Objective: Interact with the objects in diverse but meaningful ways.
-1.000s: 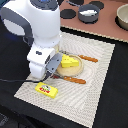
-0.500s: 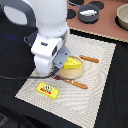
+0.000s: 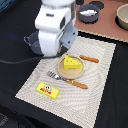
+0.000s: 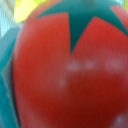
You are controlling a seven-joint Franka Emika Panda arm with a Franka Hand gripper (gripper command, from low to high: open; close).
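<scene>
A red tomato with a green star-shaped top fills the wrist view, very close and blurred, and my gripper is shut on it. In the exterior view the arm's white hand hangs above the placemat's far left corner and hides both the fingers and the tomato. A yellow holed cheese wedge sits on the tan round plate. Near the mat's front left corner lies the flat yellow labelled box. The grey pot stands at the back on the brown surface.
A striped beige placemat covers the dark table. A wooden-handled fork lies in front of the plate and a second wooden-handled piece to its right. A tan bowl stands at the back right.
The arm has risen and moved back, away from the plate, toward the exterior view's right. The cheese and plate, partly covered before, now show fully.
</scene>
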